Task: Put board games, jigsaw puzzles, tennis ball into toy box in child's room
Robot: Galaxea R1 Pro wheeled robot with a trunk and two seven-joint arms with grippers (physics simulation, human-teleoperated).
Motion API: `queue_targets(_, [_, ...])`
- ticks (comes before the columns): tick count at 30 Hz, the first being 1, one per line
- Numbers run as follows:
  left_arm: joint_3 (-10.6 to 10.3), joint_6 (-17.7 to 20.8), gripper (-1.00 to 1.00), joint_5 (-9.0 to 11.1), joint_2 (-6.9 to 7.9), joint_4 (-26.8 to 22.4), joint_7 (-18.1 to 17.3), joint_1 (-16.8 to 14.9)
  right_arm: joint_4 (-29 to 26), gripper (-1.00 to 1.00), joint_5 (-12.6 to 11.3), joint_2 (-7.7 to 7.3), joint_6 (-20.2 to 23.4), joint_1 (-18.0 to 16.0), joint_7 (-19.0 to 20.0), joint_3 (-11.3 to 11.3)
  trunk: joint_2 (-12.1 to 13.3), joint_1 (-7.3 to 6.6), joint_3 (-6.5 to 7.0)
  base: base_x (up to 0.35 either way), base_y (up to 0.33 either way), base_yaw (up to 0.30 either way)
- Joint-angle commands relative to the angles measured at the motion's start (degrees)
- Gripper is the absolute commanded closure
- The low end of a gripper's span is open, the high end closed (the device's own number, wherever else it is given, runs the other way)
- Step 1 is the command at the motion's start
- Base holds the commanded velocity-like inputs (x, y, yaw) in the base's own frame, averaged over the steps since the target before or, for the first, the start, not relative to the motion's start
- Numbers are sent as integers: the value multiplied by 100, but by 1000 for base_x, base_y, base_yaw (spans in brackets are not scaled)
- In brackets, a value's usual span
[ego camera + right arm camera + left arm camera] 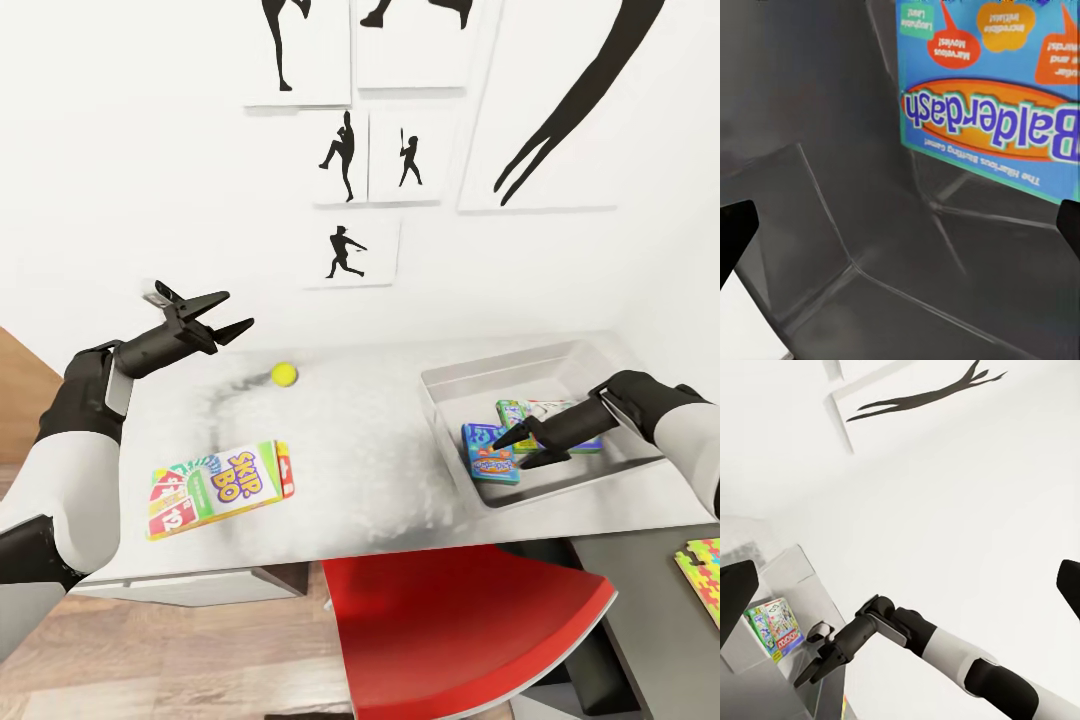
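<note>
— Head view first?
— Showed the left pincer (238, 310) raised over the tabletop (380, 470), spread wide, gripping nothing, probably poised for the tennis ball (284, 374) just beyond it. Found the SKIP-BO box (222, 488) lying flat nearer the front edge. Had the right pincer (510, 455) dipped into the toy box (450, 430), open and empty, right above the blue box (490, 452), which overlapped the pale green box (545, 412).
— Anything cut off?
— One jigsaw puzzle (702, 575), clipped by the frame on the lower side unit.
— Left wrist view?
— Mostly wall; caught the right arm reaching into the toy box. Dark fingertips at both edges, nothing between.
— Right wrist view?
— Looked down close at the blue box's Balderdash lid on the grey floor. Fingertips far apart, apparently clear of it; hard to judge contact.
</note>
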Motion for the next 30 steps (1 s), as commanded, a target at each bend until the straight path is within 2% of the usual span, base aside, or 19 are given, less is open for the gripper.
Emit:
queue_targets(1, [3,61,-100,-13,0,1,-29,-5,-10,-100,-28,-7,40,-7,22,43,-10,3,-9,0,0,0])
queue_targets(14, [15,61,-100,-12,1,17,-29,-5,21,-100,-34,-35,36,-9,22,28,-10,3,-9,0,0,0])
queue_targets(30, [30,61,-100,-6,8,35,-29,-5,213,-100,-45,-6,40,-16,22,-140,-10,3,28,0,0,0])
